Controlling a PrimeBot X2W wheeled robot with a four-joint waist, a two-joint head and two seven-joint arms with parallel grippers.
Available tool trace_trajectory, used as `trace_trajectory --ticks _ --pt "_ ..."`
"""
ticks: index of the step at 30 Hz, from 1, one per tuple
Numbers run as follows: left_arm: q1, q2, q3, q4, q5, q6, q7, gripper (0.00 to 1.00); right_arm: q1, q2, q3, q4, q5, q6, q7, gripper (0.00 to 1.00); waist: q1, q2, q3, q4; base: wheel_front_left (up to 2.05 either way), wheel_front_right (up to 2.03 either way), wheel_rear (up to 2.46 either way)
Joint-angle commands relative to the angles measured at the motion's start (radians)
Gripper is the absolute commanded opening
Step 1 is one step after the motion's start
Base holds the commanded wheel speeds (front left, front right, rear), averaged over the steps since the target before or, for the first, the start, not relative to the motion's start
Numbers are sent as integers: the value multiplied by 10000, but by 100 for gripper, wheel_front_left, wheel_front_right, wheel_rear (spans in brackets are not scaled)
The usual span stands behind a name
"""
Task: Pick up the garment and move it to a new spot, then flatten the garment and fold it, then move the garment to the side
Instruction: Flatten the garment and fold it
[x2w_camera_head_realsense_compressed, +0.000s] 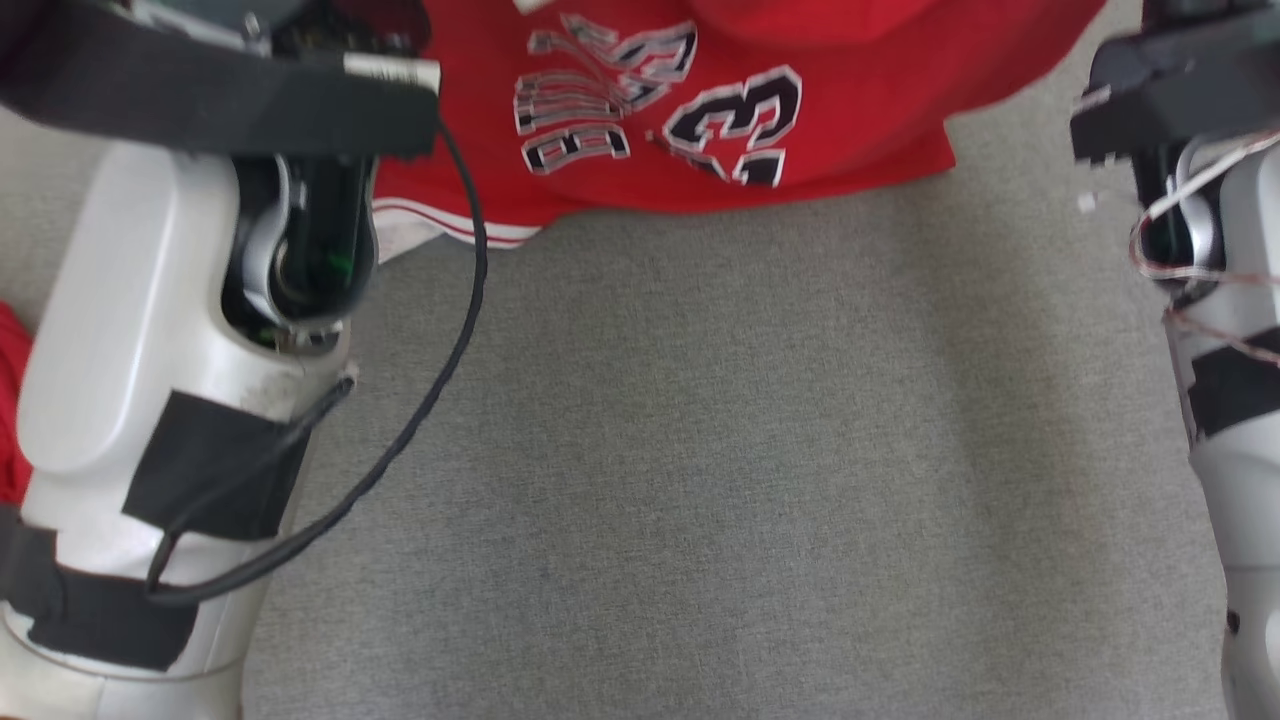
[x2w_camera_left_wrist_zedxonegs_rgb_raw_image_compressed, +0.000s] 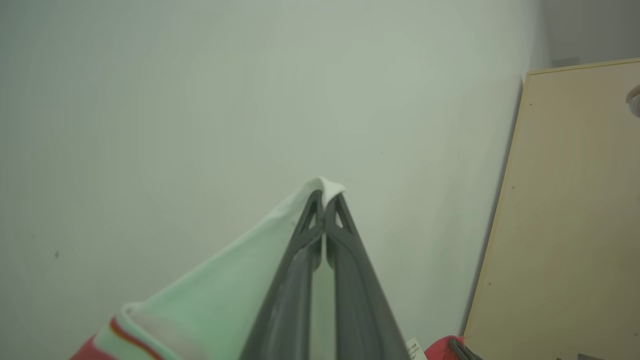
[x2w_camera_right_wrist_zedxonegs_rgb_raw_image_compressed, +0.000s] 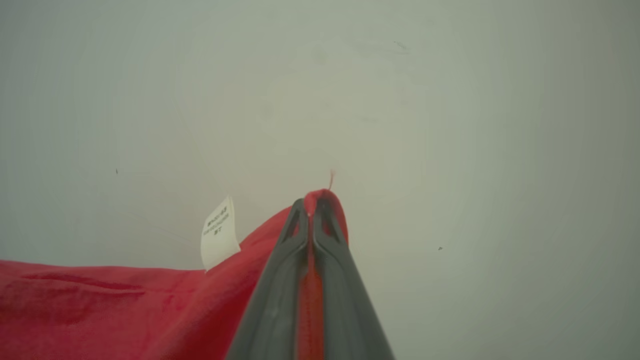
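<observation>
The grey surface (x2w_camera_head_realsense_compressed: 760, 480) takes up most of the head view, matte and sort of felt-like, with its near and middle parts bare. The garment (x2w_camera_head_realsense_compressed: 860, 90) is a red jersey with a black-and-white "23" and some lettering that runs sideways from the robot's side. It sits over the far part of the surface, spread from the left arm across towards the right arm, and its lower edge sags toward the middle. A bit of white trim with red stripes (x2w_camera_head_realsense_compressed: 440, 225) shows at its left end.

The left forearm (x2w_camera_head_realsense_compressed: 120, 330) is the big pale thing on the left with patches of black tape, and the right forearm (x2w_camera_head_realsense_compressed: 1235, 420) runs up the right edge. In the left wrist view there's a pale wall (x2w_camera_left_wrist_zedxonegs_rgb_raw_image_compressed: 200, 100) and a tan board (x2w_camera_left_wrist_zedxonegs_rgb_raw_image_compressed: 570, 210) leaning in on the right.

The left pincer (x2w_camera_left_wrist_zedxonegs_rgb_raw_image_compressed: 326, 200) is clamped tight on the white trim of the garment — the cloth pokes out just past the tips. The right pincer (x2w_camera_right_wrist_zedxonegs_rgb_raw_image_compressed: 311, 205) is also fully closed, with red cloth pinched between the fingers and draping off to that view's left.

Small stuff: a white label (x2w_camera_right_wrist_zedxonegs_rgb_raw_image_compressed: 218, 232) sticks up from the red cloth just beside the right pincer, and a black cable (x2w_camera_head_realsense_compressed: 440, 380) loops off the left forearm.
</observation>
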Motion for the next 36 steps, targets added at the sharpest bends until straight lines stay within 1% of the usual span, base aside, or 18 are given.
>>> trace_trajectory --ticks 1,7,13,21,22,25,31,36 --pt "287 106 -91 -26 -113 -15 -34 0 309 -108 69 -77 120 37 94 0 0 0 -332 164 0 0 0" --pt "1110 683 -843 231 -879 -16 -34 0 1413 -347 -125 -715 313 37 531 0 0 0 -853 275 0 0 0" --pt "1944 918 -975 141 -1304 -16 -35 0 2536 -327 -475 -1339 317 37 987 0 0 0 -1219 386 0 0 0" --pt "3535 791 -836 -248 -1742 -16 -35 0 4204 -100 -1412 -2133 281 37 1571 0 0 0 -1705 633 0 0 0" --pt "3535 791 -836 -248 -1742 -16 -35 0 4204 -100 -1412 -2133 281 37 1571 0 0 0 -1705 633 0 0 0" --pt "4334 711 -726 -453 -1893 -16 -33 0 4985 31 -1909 -2538 229 37 1835 0 0 0 -1947 745 0 0 0" --pt "6126 509 -469 -1092 -2045 8 -35 0 6676 509 -2921 -3505 205 37 2496 0 0 0 -2393 992 0 0 0" --pt "7419 402 -555 -1583 -2175 140 -35 0 7952 1058 -3668 -4388 124 37 2981 0 0 0 -2646 1176 0 0 0"
